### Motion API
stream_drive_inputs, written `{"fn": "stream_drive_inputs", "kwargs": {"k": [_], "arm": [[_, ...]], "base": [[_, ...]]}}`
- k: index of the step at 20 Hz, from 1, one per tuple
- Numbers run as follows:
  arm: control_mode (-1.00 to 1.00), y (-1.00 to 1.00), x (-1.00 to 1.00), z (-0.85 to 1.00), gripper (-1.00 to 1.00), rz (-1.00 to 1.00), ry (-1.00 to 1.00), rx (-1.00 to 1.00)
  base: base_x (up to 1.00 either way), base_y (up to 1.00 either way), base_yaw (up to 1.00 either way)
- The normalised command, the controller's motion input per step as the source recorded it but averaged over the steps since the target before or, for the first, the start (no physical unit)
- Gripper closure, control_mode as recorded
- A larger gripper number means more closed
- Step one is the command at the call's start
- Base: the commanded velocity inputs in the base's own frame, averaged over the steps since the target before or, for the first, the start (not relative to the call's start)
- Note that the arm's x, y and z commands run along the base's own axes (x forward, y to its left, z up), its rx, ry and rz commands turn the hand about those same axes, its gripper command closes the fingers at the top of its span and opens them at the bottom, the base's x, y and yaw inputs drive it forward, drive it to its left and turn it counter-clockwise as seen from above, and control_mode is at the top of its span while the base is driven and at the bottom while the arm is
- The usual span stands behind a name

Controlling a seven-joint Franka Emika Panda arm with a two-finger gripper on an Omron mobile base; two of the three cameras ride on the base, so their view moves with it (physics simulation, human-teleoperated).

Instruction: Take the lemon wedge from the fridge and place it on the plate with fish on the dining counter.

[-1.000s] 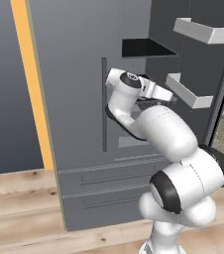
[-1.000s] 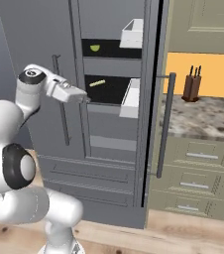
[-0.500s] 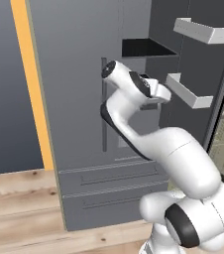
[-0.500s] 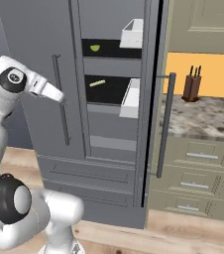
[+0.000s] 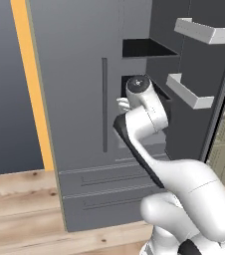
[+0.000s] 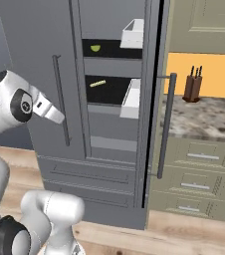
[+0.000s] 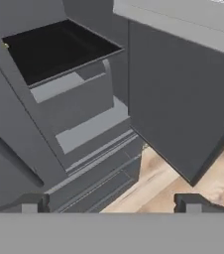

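Fridge (image 6: 35,74): tall, dark grey, right door swung open, left door shut with its long thin handle (image 6: 60,99) upright at about 3 o'clock from my wrist in the right base view. Two bottom drawers (image 5: 109,191) closed, stacked below the doors. Open door (image 5: 204,64): carries two white bins (image 5: 189,92) on its inner face, one above the other. Interior shelves: upper dark shelf holds a small yellow-green piece, the lemon wedge (image 6: 95,48), toward the left end; the shelf below holds a thin pale yellow stick-shaped item (image 6: 97,83), which I cannot identify. My gripper (image 7: 111,203): fingers spread fully wide, holding nothing, tips at 7 and 5 o'clock in the hand view, pointed down past a dark shelf opening (image 7: 54,47) at 11 o'clock and the open door's edge at 2 o'clock, with wood floor (image 7: 173,183) at 4 o'clock. Kitchen counter (image 6: 209,117): mottled stone top, just right of the fridge, pale green cabinet drawers beneath. Knife block (image 6: 193,85): brown, standing on that counter against an orange wall. Lemon wedge well apart from my fingers, up inside the fridge.
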Motion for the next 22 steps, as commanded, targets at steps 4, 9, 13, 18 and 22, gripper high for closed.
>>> {"fn": "stream_drive_inputs", "kwargs": {"k": [4,9,13,18,22], "arm": [[-1.00,0.97,0.20,-0.14,-1.00,0.18,-0.03,0.13],[-1.00,0.45,0.14,-0.06,-1.00,0.59,-0.09,0.01],[-1.00,0.14,0.12,0.00,-1.00,0.31,-0.06,-0.03],[-1.00,0.00,0.41,-0.01,-1.00,0.00,-0.09,-0.01],[-1.00,0.00,0.84,0.00,-1.00,0.00,-0.01,0.00]], "base": [[0.00,0.00,0.00],[0.00,0.00,0.00],[0.00,0.00,0.00],[0.00,0.00,0.00],[0.00,0.00,0.00]]}}
